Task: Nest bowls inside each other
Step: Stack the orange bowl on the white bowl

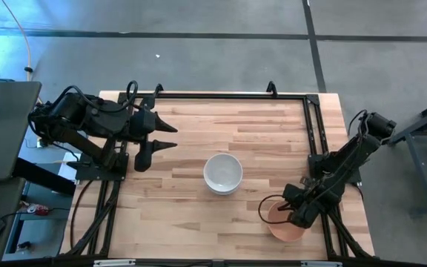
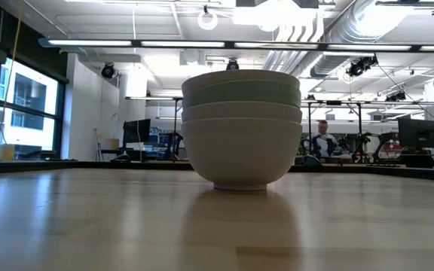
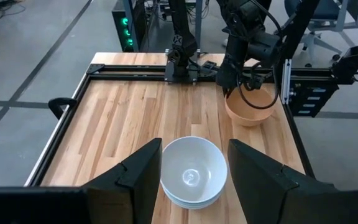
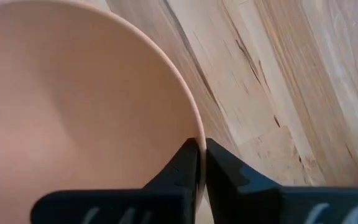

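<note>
Salmon-orange bowl (image 1: 286,225) at the table's (image 1: 184,193) near right corner, rim pinched between the right gripper's (image 4: 197,163) clenched fingers, one inside the wall, one outside. Well apart from that claw, toward mid-table, a nested stack of bowls (image 2: 241,128): white on top, pale green band (image 2: 241,93) beneath, off-white below. Left gripper (image 1: 153,144) waiting at the table's left edge, fingers spread, stack ahead of it.

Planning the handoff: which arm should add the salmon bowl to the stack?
Right. Its gripper already pinches the salmon bowl rim; the left gripper hangs open, away from the stack.
</note>
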{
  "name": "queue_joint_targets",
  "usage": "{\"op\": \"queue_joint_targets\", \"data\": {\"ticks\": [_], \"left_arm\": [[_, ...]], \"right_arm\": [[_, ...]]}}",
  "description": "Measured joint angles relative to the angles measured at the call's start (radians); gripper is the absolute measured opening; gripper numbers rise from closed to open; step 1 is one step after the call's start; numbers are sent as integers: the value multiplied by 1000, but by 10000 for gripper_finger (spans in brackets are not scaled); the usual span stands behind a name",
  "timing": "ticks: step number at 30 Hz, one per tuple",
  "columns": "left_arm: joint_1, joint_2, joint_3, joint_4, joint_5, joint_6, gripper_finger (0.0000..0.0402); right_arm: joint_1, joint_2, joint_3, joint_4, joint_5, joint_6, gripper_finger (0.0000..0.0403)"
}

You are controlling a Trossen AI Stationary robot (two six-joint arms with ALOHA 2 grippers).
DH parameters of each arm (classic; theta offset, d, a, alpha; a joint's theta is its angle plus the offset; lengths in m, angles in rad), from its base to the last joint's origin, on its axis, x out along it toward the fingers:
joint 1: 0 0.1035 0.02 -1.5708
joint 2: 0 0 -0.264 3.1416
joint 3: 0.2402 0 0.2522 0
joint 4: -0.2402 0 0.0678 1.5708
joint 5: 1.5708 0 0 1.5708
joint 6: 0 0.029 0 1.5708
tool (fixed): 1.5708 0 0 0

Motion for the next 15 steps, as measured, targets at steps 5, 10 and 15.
{"op": "queue_joint_targets", "data": {"ticks": [5,10,15], "left_arm": [[0,0,0,0,0,11,174],[0,0,0,-1,0,26,174],[0,0,0,-12,0,34,174]], "right_arm": [[0,-1,0,11,-4,46,4],[-18,-2,27,21,-11,104,2],[-79,-2,101,11,-10,104,1]]}}
